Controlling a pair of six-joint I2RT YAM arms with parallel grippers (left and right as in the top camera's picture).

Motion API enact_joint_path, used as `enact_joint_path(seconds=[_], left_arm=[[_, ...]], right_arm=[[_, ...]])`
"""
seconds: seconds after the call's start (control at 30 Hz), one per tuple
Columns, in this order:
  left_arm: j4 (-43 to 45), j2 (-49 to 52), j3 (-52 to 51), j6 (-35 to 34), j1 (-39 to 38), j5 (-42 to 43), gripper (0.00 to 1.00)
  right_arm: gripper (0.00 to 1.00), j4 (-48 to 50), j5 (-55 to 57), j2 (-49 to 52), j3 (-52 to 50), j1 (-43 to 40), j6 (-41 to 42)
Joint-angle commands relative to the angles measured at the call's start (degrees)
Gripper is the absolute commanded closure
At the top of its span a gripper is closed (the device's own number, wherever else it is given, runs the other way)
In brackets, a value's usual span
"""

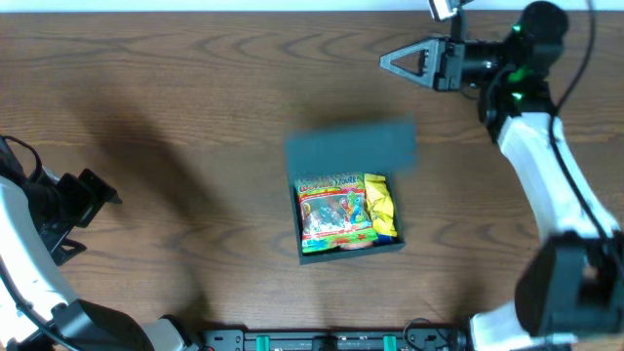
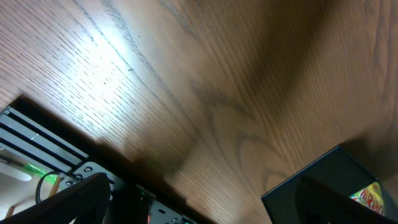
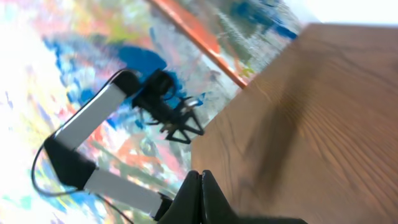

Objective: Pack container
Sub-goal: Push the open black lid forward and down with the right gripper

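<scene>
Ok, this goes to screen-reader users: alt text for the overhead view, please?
A dark teal container sits in the middle of a wooden table, lid flap open toward the far edge, colourful snack packets inside. The right end effector is shut and empty at the far right; the left end effector is at the left edge.

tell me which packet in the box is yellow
The narrow packet along the container's right edge in the overhead view; the larger packet beside it is printed mostly red and green.

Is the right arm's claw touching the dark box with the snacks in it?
Apart. The overhead view shows the right gripper well away from the container, with a stretch of bare table between them.
</scene>
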Motion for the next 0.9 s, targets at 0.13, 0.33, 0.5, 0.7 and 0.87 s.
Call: enact_joint_path(seconds=[0.13, 0.33, 0.5, 0.7, 0.87], left_arm=[[-0.2, -0.2, 0.6, 0.0, 0.2, -0.2, 0.05], [-0.2, -0.2, 0.6, 0.0, 0.2, -0.2, 0.05], [-0.2, -0.2, 0.6, 0.0, 0.2, -0.2, 0.05], [-0.2, -0.2, 0.6, 0.0, 0.2, -0.2, 0.05], [-0.2, -0.2, 0.6, 0.0, 0.2, -0.2, 0.05]], right_arm=[[0.98, -0.1, -1.0, -13.3, 0.1, 0.6, -6.8], [0.98, -0.4, -1.0, -17.2, -7.0, 0.7, -14.1], [0.98, -5.2, -0.5, -21.9, -20.9, 1.2, -24.0], [0.96, -31.8, 14.6, -28.6, -33.8, 3.7, -40.1], [0.98, -60.4, 45.4, -32.2, -34.6, 15.1, -47.3]])
